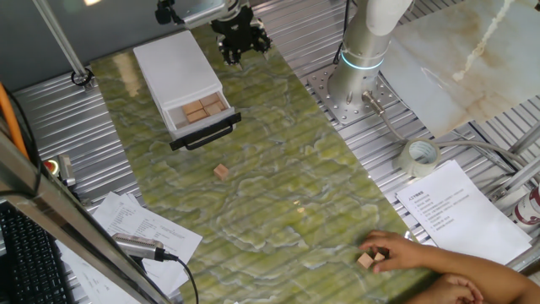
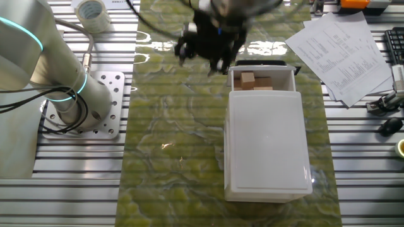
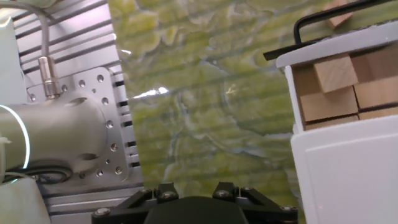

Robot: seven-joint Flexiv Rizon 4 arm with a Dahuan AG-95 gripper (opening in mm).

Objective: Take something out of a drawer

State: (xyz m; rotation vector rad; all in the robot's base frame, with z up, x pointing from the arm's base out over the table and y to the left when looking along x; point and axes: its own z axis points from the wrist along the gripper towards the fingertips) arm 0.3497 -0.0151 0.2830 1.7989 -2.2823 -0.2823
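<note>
Wooden blocks (image 1: pixel 203 109) fill the open drawer (image 1: pixel 201 123); hand (image 1: pixel 239 51) hovers beside, grip indiscernible.

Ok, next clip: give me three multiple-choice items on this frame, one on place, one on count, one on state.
1. Where does the lone block on the mat lie?
A. in front of the drawer handle
B. on top of the box
C. on the paper sheets

2. How many blocks lie by the person's hand?
A. none
B. two
C. five

3. What state is the drawer in?
A. shut
B. taken out and laid on the mat
C. pulled open with blocks inside

Answers:
1. A, the block sits on the green mat past the black handle.
2. B, two tan blocks show at the fingertips.
3. C, the tray sticks out of the white box and blocks show in it, with the gripper beside it.
</note>
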